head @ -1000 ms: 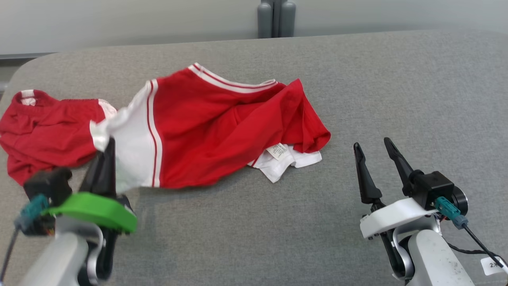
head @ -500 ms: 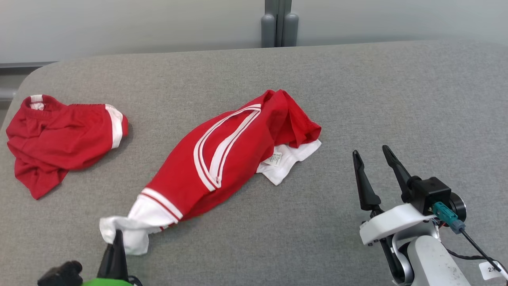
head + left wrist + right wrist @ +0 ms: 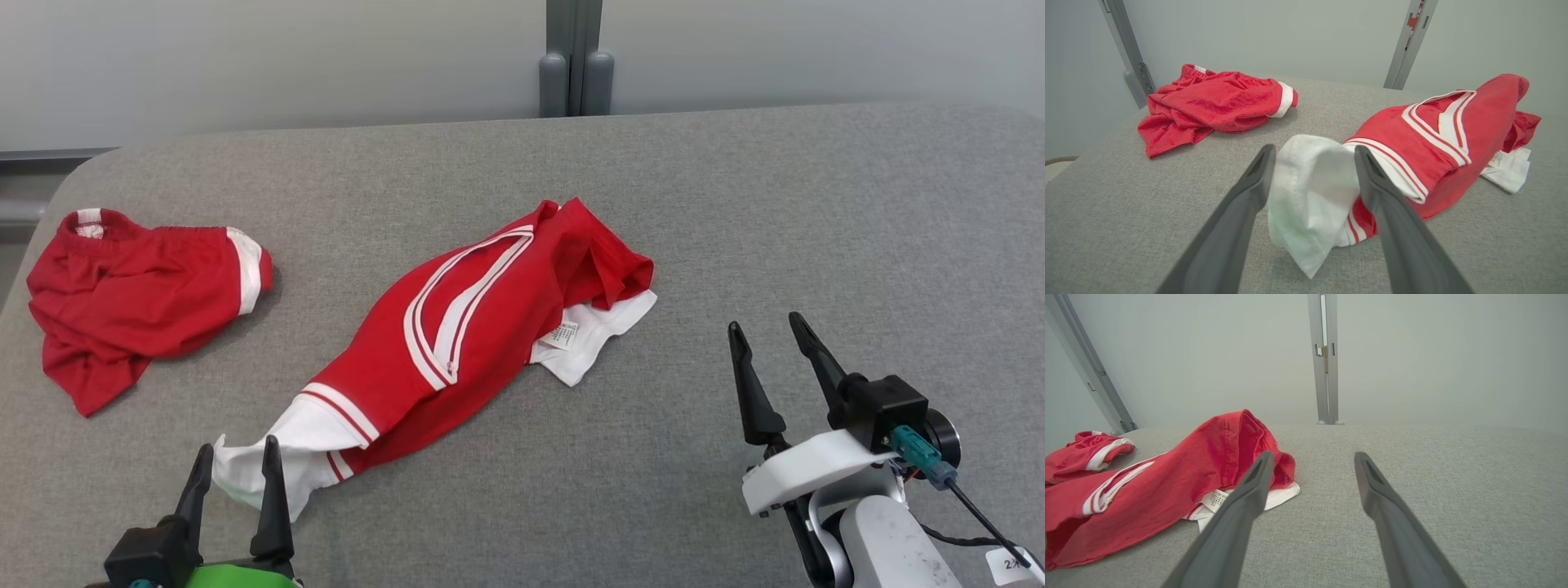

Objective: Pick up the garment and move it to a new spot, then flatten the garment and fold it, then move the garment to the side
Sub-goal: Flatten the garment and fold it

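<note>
Left jaws apart, straddling white end of red garment on grey worktop; right jaws apart, off cloth.

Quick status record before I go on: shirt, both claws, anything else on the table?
shirt: red, crumpled, unfolded, mid-table
left claw: open, fingers either side of the white sleeve
right claw: open, empty, right of shirt, apart from it
shorts: red, bunched, left of shirt, apart
table: grey fabric top
</note>
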Robot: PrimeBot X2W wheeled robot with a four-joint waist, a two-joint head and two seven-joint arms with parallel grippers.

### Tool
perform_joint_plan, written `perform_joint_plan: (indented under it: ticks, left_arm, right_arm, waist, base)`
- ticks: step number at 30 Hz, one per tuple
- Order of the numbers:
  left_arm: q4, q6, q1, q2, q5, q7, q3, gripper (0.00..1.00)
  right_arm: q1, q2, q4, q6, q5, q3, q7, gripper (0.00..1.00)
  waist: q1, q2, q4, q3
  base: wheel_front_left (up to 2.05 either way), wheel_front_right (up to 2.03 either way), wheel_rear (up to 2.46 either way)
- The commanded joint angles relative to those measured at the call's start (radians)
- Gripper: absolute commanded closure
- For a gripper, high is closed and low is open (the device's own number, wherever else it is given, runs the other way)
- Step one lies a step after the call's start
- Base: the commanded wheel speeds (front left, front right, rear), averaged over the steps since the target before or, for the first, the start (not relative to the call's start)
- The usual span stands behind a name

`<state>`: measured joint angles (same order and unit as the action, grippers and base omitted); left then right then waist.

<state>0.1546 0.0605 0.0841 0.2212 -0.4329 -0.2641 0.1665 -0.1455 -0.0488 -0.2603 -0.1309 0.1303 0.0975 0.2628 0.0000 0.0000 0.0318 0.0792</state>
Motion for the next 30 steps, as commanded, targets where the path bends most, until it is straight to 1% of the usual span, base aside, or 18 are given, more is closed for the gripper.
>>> perform_joint_plan:
  ticks: [1, 5, 9, 13, 17, 21, 23, 30]
  left_arm:
    - [-0.021, 0.001, 0.022, -0.015, 0.042, 0.000, -0.019, 0.00]
    - [-0.072, -0.016, 0.049, -0.056, 0.124, 0.000, -0.088, 0.00]
    - [-0.118, -0.036, 0.067, -0.083, 0.192, 0.000, -0.163, 0.00]
    - [-0.146, -0.059, 0.076, -0.095, 0.247, 0.000, -0.239, 0.00]
    - [-0.167, -0.081, 0.077, -0.105, 0.294, 0.000, -0.295, 0.00]
    - [-0.159, -0.113, 0.061, -0.117, 0.314, 0.000, -0.328, 0.00]
    - [-0.144, -0.128, 0.048, -0.126, 0.306, 0.000, -0.341, 0.00]
    - [-0.125, -0.154, 0.031, -0.141, 0.342, 0.000, -0.359, 0.00]
  right_arm:
    - [0.016, -0.003, -0.002, 0.000, 0.006, -0.001, 0.003, 0.00]
    - [0.025, -0.003, 0.000, 0.000, 0.005, -0.007, 0.003, 0.00]
    - [0.039, -0.003, -0.003, 0.000, 0.004, -0.011, 0.003, 0.00]
    - [0.043, -0.003, -0.006, 0.000, 0.003, -0.014, 0.003, 0.00]
    - [0.056, -0.003, -0.009, 0.000, 0.004, -0.012, 0.003, 0.00]
    - [0.069, -0.003, -0.007, 0.000, 0.007, -0.024, 0.003, 0.00]
    - [0.080, -0.003, -0.007, 0.000, 0.008, -0.030, 0.003, 0.00]
    - [0.094, -0.003, -0.011, 0.000, 0.003, -0.029, 0.003, 0.00]
  waist:
    - [0.0000, 0.0000, 0.000, -0.005]
    - [0.0000, 0.0000, 0.004, -0.014]
    - [0.0000, 0.0000, 0.008, -0.023]
    - [0.0000, 0.0000, 0.012, -0.035]
    - [0.0000, 0.0000, 0.013, -0.049]
    - [0.0000, 0.0000, 0.015, -0.058]
    - [0.0000, 0.0000, 0.016, -0.059]
    - [0.0000, 0.0000, 0.010, -0.059]
  base:
    - [0.00, 0.00, 0.00]
    - [0.00, 0.00, 0.00]
    - [0.00, 0.00, 0.00]
    - [0.00, 0.00, 0.00]
    - [0.00, 0.00, 0.00]
    - [0.00, 0.00, 0.00]
    - [0.00, 0.00, 0.00]
    - [0.00, 0.00, 0.00]
